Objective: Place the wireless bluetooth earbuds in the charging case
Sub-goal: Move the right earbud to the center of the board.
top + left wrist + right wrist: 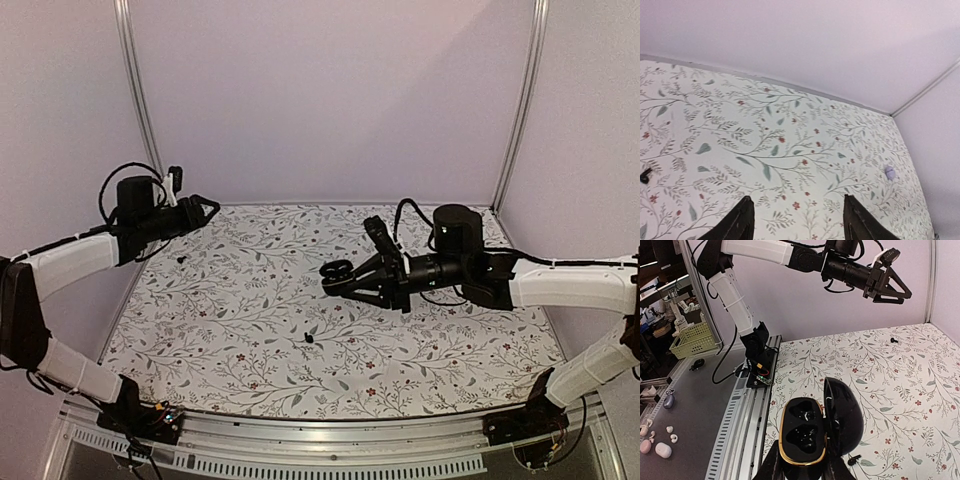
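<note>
My right gripper (352, 278) is shut on the charging case (334, 268) and holds it above the middle of the patterned cloth. In the right wrist view the case (802, 432) is glossy black with a gold rim, its lid (842, 415) open to the right, and both wells are empty. One tiny black earbud (310, 337) lies on the cloth below the case; it also shows in the right wrist view (854, 458). The other earbud (181, 259) lies at the back left, under my left gripper (205, 208), which is open, empty and raised. That earbud (645, 176) shows left of the left gripper (797, 220).
A small pale lavender piece (890, 173) lies on the cloth near the right wall. An aluminium rail (320, 428) runs along the near edge. Beyond the table's side, a grey bench (695, 405) holds a yellow basket (692, 337) and small items.
</note>
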